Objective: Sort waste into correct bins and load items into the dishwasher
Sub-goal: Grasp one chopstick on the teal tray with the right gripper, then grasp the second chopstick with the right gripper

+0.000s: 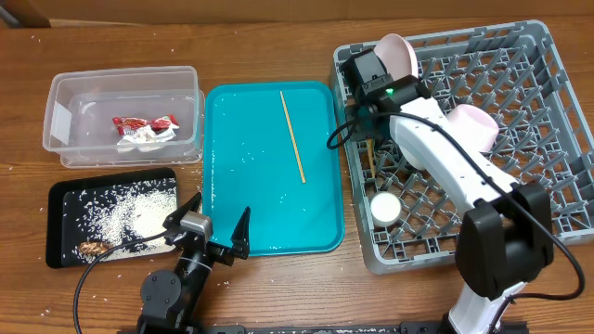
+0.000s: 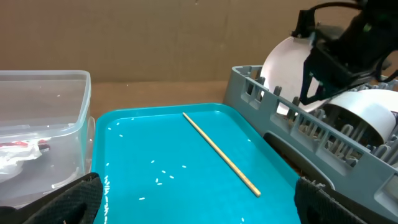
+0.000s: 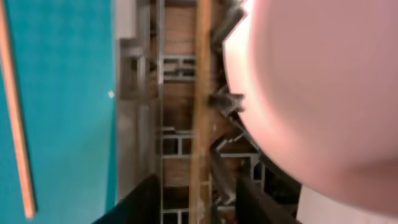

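One wooden chopstick (image 1: 293,136) lies on the teal tray (image 1: 232,213); it also shows in the left wrist view (image 2: 221,154). A second chopstick (image 3: 202,93) lies in the grey dish rack (image 1: 557,139), between the fingers of my right gripper (image 3: 198,193), which is open and not touching it. In the overhead view my right gripper (image 1: 364,130) is over the rack's left edge. A pink plate (image 1: 401,54), a pink bowl (image 1: 469,125) and a tiny white cup (image 1: 384,206) sit in the rack. My left gripper (image 1: 218,237) is open and empty at the teal tray's front edge.
The clear tub (image 1: 65,111) holds the red-and-white wrapper (image 1: 144,128). The black tray (image 1: 58,197) holds rice (image 1: 125,209) and brown scraps (image 1: 93,248). A few rice grains (image 2: 163,175) lie on the teal tray. Bare wooden table surrounds everything.
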Tool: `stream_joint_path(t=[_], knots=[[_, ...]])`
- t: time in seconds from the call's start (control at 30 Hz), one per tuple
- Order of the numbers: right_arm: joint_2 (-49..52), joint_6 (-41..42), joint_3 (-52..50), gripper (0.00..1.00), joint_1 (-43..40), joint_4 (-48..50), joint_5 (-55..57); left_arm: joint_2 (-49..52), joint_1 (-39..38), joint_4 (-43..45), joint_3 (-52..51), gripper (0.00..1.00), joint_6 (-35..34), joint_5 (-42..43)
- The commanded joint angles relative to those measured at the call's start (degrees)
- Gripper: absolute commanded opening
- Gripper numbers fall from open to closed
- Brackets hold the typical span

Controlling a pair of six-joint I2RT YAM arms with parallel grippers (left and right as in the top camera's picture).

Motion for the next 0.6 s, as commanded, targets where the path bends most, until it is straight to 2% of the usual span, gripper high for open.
stream_joint_path(t=[0.0,0.13,0.23,0.33,0.47,0.57], knots=[[-3.6,-0.9,3.6,0.46,2.4,-0.5,-7.0,-0.4,0.1,0.2,-0.3,1.00,-0.4,0.6],[-4.0,-0.2,3.4,0.46,8.5,1.5,-11.1,-0.4,0.1,0.2,-0.3,1.00,-0.4,0.6],[-1.3,2.0,0.9,0.61,13.1,8.7,-8.3,-0.4,0.1,0.2,-0.3,1.00,-0.4,0.6],[4.5,6.0,-0.6,0.64,13.7,14.6,-3.5,-0.4,0.1,0.2,-0.3,1.00,-0.4,0.6],[11.5,7.4,-0.8,0.63,13.0,16.3,-6.6,-0.4,0.1,0.2,-0.3,1.00,-0.4,0.6],[14.8,7.4,-0.8,0.48,13.5,16.0,-11.4,-0.4,0.1,0.2,-0.3,1.00,-0.4,0.6]])
